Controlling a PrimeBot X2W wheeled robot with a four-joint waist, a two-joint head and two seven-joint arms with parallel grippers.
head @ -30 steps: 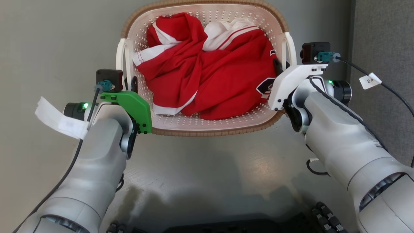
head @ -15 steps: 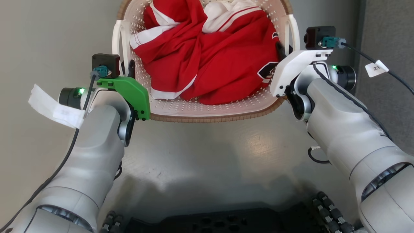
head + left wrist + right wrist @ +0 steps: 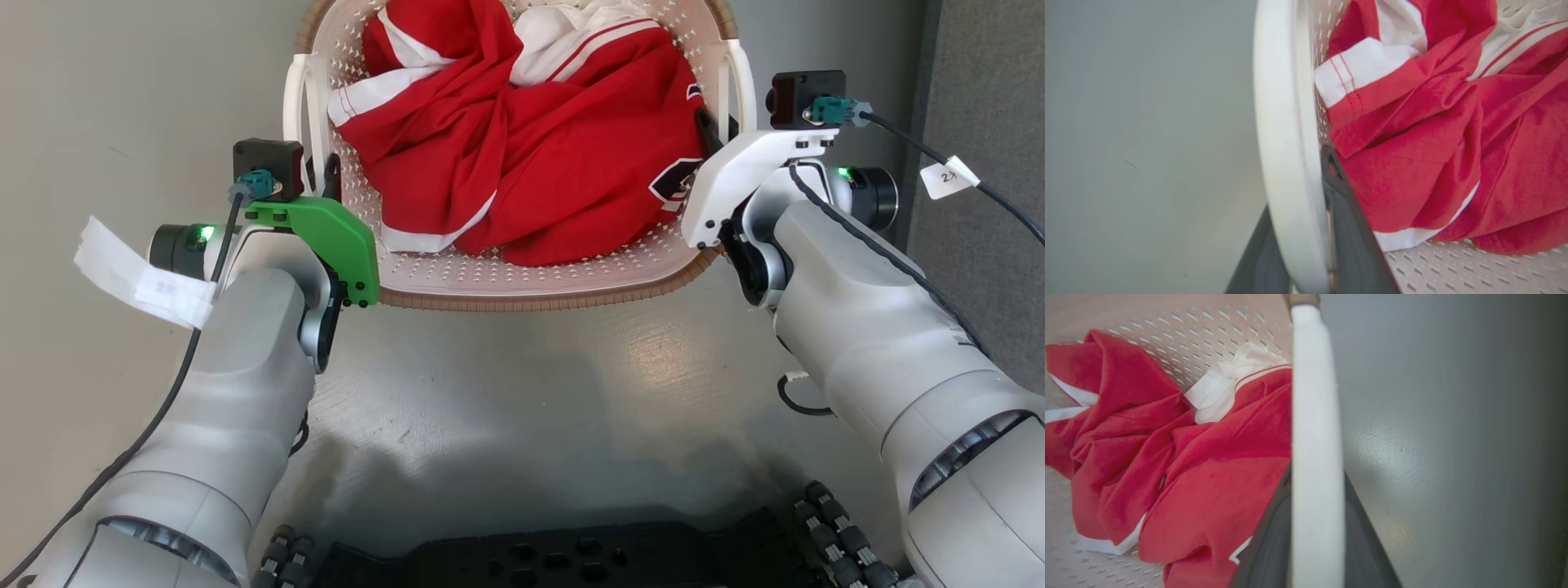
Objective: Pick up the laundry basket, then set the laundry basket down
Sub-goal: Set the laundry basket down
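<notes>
Laundry basket (image 3: 522, 278) (judged light, stiff) was clamped by its handles (image 3: 1286, 122): left end effector (image 3: 324, 175) shut at nine o'clock, right end effector (image 3: 715, 127) shut at three.

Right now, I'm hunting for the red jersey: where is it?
The jersey lies crumpled inside the basket, top centre of the head view, between the left gripper and the right gripper gripping its sides.

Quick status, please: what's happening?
Left gripper shut on left handle of laundry basket. Right gripper shut on right handle. Red clothes inside. Grey panel close on right.
</notes>
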